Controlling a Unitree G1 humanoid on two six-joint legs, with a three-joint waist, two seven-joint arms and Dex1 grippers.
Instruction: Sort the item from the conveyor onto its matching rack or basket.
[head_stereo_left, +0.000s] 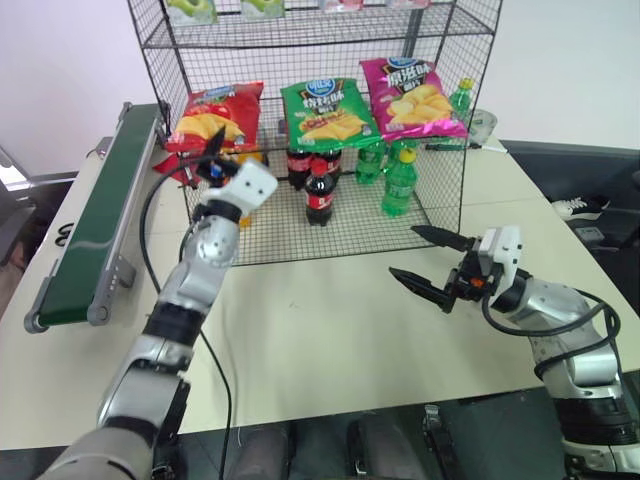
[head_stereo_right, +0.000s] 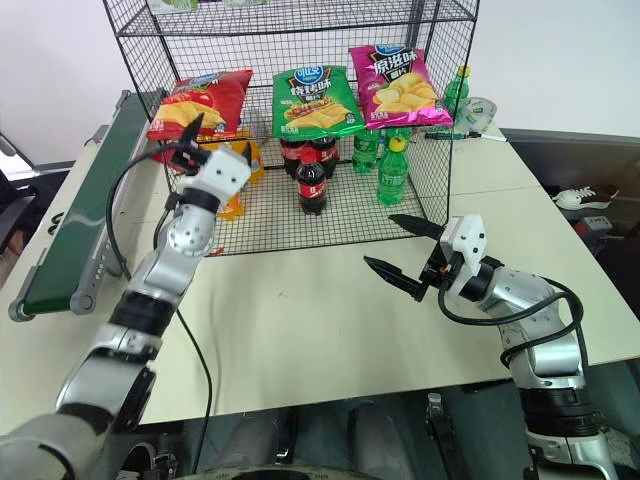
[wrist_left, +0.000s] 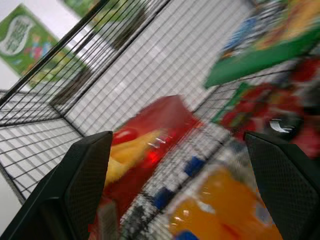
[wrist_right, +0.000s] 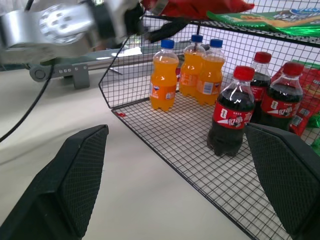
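The item, a shiny red chip bag (head_stereo_left: 215, 115), lies on the left end of the middle shelf of the black wire rack (head_stereo_left: 270, 235). My left gripper (head_stereo_left: 192, 160) is open just in front of and slightly below the bag's near edge, not holding it. In the left wrist view the red bag (wrist_left: 150, 125) shows between the spread fingers. The dark green conveyor (head_stereo_left: 100, 220) runs along the table's left side with nothing on its belt. My right gripper (head_stereo_left: 403, 251) hovers open and empty over the table, in front of the rack's right corner.
A green chip bag (head_stereo_left: 325, 110) and a pink chip bag (head_stereo_left: 410, 95) lie beside the red one. Cola bottles (head_stereo_left: 320, 195), green bottles (head_stereo_left: 398, 185) and orange bottles (wrist_right: 164, 82) stand on the rack's bottom tier. The beige table (head_stereo_left: 320, 320) spreads in front.
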